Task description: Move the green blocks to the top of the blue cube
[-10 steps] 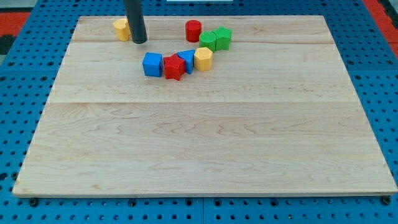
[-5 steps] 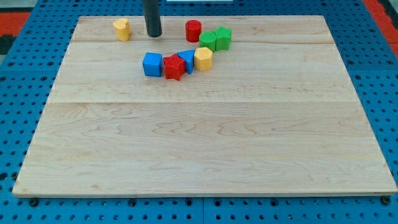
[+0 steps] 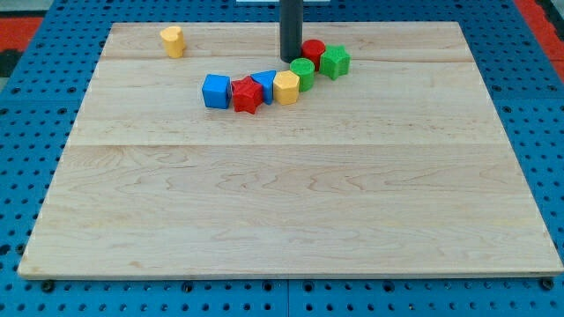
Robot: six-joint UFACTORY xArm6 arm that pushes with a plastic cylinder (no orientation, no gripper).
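Observation:
The blue cube [image 3: 216,91] sits left of centre near the view's top. A red star block [image 3: 247,95], a second blue block [image 3: 265,83] and a yellow block [image 3: 286,87] line up to its right. A green block [image 3: 303,73] touches the yellow one. A green star-like block [image 3: 334,62] lies further right. A red cylinder [image 3: 313,52] sits between and above the two green blocks. My tip [image 3: 290,58] stands just left of the red cylinder, above the yellow block.
A second yellow block [image 3: 172,40] lies near the board's top left. The wooden board [image 3: 282,194] rests on a blue pegboard surface [image 3: 26,132].
My tip moved right along the top of the board. The red cylinder shifted right, the two green blocks separated, one sliding down against the yellow block and the other moving right.

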